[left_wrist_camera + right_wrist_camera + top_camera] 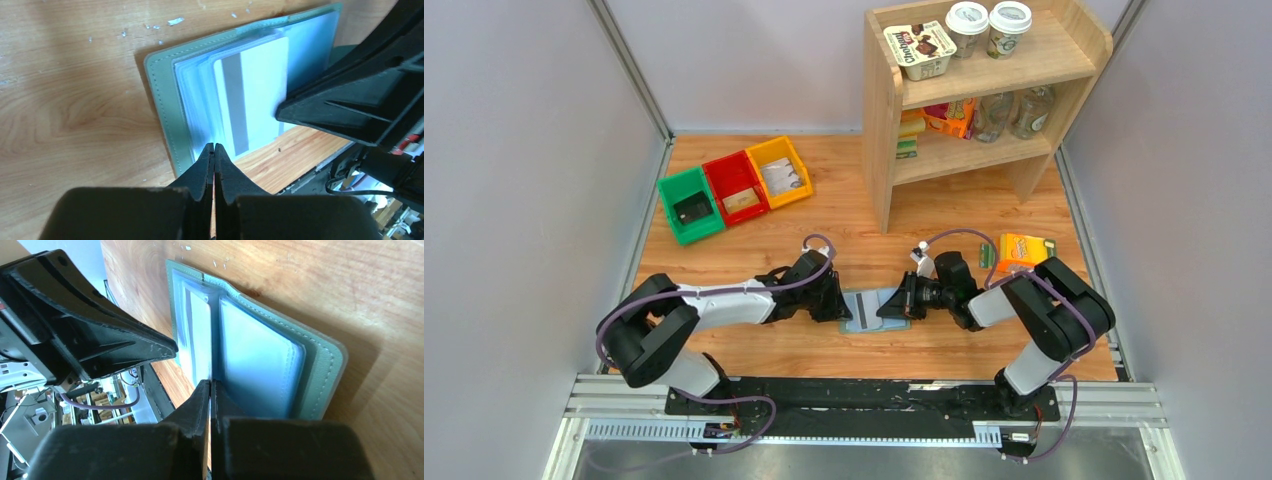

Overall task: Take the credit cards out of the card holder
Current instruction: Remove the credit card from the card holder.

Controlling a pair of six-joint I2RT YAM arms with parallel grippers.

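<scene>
Top view: the card holder [869, 309] lies open, pale blue inside, between the left gripper [839, 300] and the right gripper [894, 303]. Bare table [824, 215] lies beyond both, and a tub [921, 50] farther off reads "Chobani".
Left wrist: jaws pressed together at the edge of a striped card [252, 95]; whether they pinch it is unclear.
Right wrist: jaws closed at the spine, the stitched grey-green rim just right of them.

card holder [862, 312] on table [824, 225], shelf [882, 130] behind right
</scene>
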